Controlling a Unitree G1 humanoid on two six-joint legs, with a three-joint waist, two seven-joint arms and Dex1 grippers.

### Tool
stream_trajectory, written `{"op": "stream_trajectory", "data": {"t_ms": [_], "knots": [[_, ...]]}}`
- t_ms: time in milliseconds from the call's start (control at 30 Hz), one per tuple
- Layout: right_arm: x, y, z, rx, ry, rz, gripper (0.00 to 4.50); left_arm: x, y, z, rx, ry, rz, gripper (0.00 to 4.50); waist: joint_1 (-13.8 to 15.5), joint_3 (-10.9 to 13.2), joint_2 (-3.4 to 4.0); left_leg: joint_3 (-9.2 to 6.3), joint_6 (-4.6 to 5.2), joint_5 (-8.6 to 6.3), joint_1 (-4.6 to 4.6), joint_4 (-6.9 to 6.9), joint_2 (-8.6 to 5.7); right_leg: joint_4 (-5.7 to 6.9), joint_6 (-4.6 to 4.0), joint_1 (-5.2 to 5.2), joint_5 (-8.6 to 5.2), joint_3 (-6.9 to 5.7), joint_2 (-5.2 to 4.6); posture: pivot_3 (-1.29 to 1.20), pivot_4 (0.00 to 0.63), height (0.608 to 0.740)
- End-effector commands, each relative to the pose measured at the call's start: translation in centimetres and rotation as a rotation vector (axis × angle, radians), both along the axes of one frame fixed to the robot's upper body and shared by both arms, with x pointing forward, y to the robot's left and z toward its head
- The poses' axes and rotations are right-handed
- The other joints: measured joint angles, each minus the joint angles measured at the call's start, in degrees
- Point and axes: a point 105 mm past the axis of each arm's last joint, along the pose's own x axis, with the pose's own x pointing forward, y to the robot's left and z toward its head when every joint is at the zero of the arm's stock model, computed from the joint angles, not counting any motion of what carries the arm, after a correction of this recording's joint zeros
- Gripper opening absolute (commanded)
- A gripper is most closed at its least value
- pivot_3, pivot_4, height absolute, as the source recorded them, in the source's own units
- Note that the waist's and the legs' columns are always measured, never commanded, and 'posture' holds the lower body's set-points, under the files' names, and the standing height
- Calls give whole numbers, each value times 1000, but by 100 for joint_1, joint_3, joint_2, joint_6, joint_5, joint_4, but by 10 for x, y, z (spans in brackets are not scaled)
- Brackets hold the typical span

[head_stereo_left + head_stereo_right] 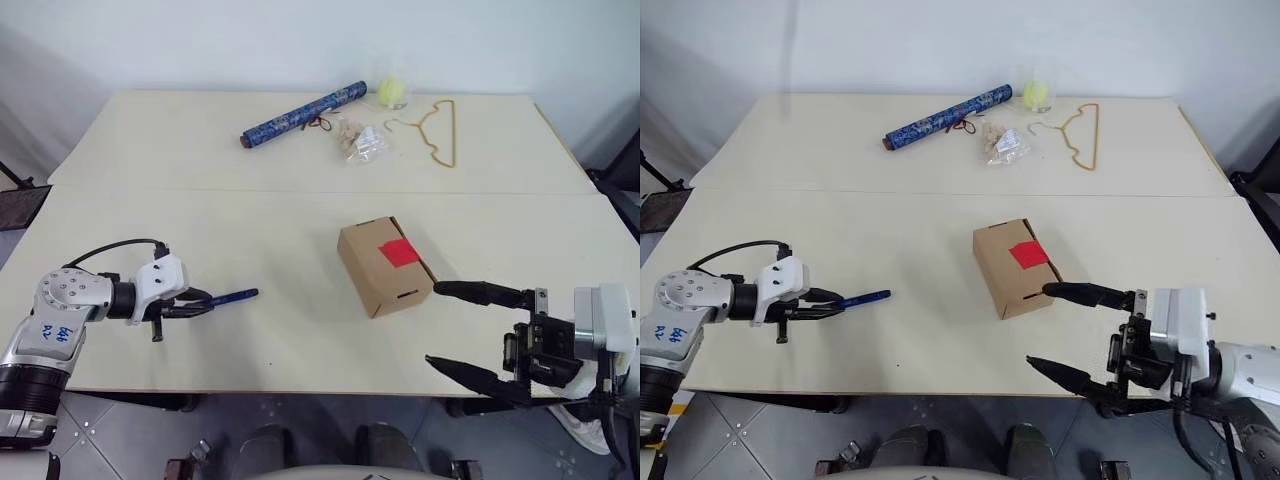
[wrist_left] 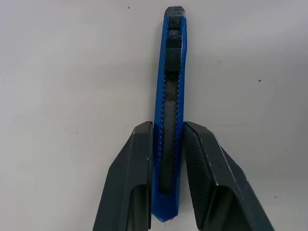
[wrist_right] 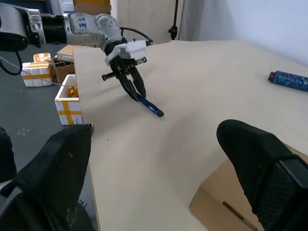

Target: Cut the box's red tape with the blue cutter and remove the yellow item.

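while lying flat at lower left, the blue cutter (image 2: 169, 115) is showing its ridged black slider.
left gripper (image 1: 200, 303) fingers are clamping its rear end; right gripper (image 1: 450, 325) is gaping wide.

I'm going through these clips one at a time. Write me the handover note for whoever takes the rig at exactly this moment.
Left gripper: fingers closed against both sides of the blue cutter, which lies on the table near the left front edge.
Right gripper: open, holding nothing, beside the box's near right corner.
Box: mid-table, closed, the red tape uncut on top.
Done: the cutter is gripped, not visibly lifted.
Left: lift the cutter, cut the tape, open the box, take out the yellow item.
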Motion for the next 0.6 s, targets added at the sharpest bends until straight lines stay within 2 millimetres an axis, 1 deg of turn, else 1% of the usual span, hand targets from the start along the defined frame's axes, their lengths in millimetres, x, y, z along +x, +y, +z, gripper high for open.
{"op": "stream_trajectory", "data": {"t_ms": [33, 200, 300, 467, 533, 600], "knots": [[-3, 6, 8, -4, -14, 24, 4500, -2, 1, -17, 31, 42, 34, 469, 7, -2, 3, 0, 1, 0, 0, 0, -1, -1, 0, 1, 0, 0, -1, 0, 150, 740], [1, 6, 13, -19, 1, 24, 4500, 1, -19, -3, -39, -30, -26, 425, 68, -3, 6, -3, 7, 1, -3, 0, -5, -6, 0, 2, 0, 0, -12, 0, 150, 740], [2, 4, 15, -25, 15, 24, 4500, 0, -32, 7, -46, -63, -80, 425, 121, -1, 3, -6, 9, -1, -13, 1, -4, -18, 0, 0, 0, 1, -11, 0, 150, 740], [-1, 1, 16, -43, 40, 19, 4500, -9, -67, 21, -61, -81, -219, 425, 132, 3, -3, -6, 6, -6, -27, -1, -4, -41, 3, -1, 1, -4, 0, 0, 150, 740], [-4, -2, 15, -58, 61, 20, 4500, -14, -86, 24, -61, -70, -284, 425, 134, 4, -6, -5, -2, -7, -29, -1, -4, -42, 5, -1, 3, -10, 5, 0, 150, 740], [-7, -6, 13, -79, 89, 12, 4500, -22, -109, 21, -39, -42, -368, 425, 147, 5, -7, -4, -3, -8, -30, 0, -8, -44, 9, -1, 5, -17, 9, 0, 150, 740]]}}
